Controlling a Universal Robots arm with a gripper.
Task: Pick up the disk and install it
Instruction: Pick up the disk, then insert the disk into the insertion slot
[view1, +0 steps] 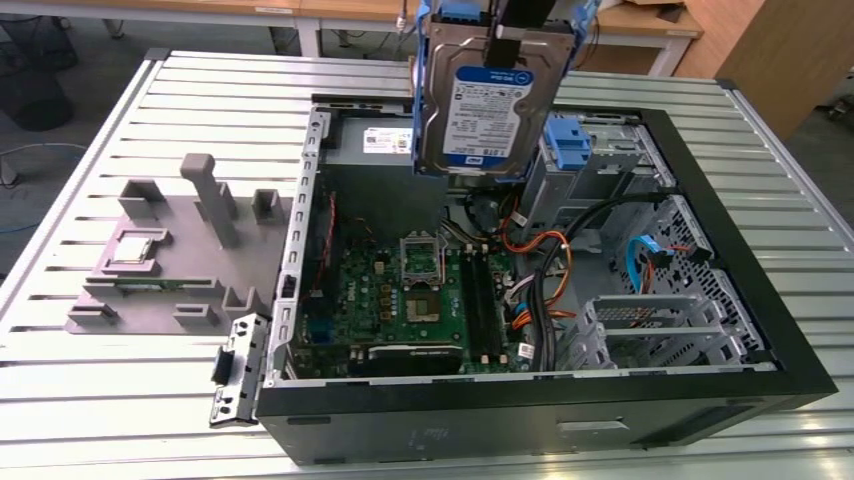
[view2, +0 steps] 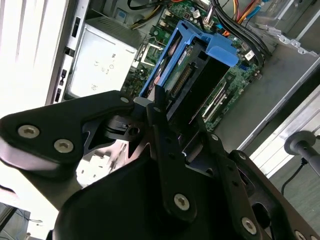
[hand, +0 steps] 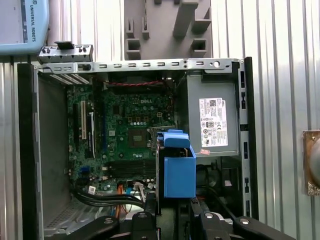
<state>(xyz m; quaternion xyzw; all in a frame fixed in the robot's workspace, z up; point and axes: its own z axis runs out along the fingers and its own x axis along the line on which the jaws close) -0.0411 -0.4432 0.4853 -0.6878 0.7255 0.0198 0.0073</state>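
claw (view1: 511, 45) clamped on disk (view1: 487, 105) | disk upright — lower edge above open case (view1: 534, 418) | sides free

Printed labels mark the disk (view1: 491, 100) and the power supply (hand: 212, 100).

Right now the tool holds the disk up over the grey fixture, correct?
Not quite. The tool holds the disk up over the open case, not the grey fixture, which sits beside it. The exterior view shows this.
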